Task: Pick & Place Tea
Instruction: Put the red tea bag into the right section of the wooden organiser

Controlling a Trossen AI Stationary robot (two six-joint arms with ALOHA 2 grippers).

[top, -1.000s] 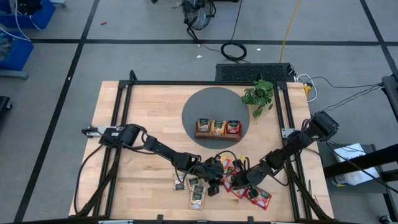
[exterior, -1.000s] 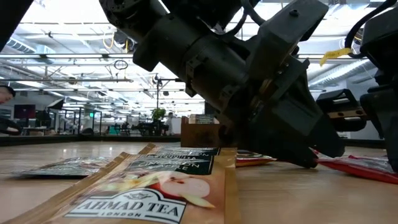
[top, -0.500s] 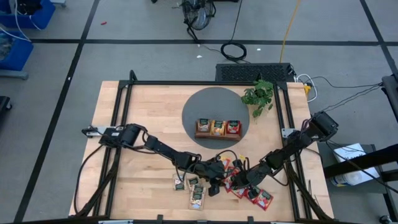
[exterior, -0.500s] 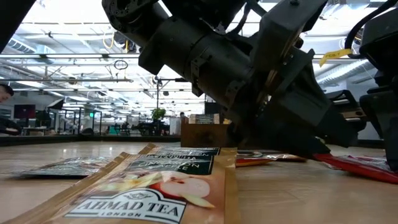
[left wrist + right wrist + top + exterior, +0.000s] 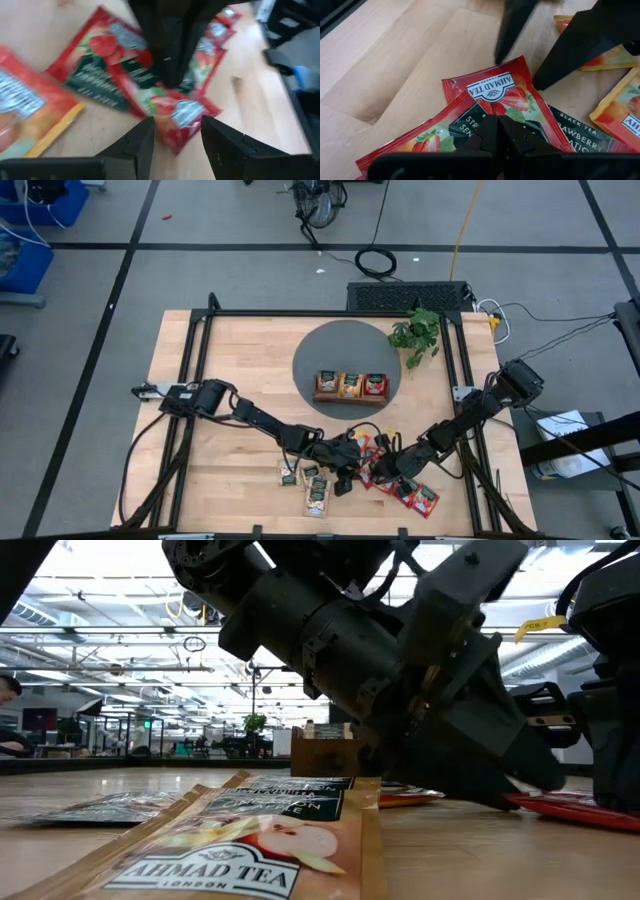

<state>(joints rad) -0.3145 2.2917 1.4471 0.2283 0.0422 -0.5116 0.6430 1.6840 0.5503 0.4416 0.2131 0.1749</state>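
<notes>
While your left pincer [image 5: 172,135] straddles a red sachet [image 5: 172,107], jaws parted, note it's thin and slippery. Pinch one edge; the right pincer [image 5: 502,131] stays clenched empty.

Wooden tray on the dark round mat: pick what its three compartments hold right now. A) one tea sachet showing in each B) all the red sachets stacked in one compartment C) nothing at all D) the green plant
A: in the high view the wooden tray shows one sachet in each compartment, pale green-white, orange and red, while the plant stands apart from it.
</notes>
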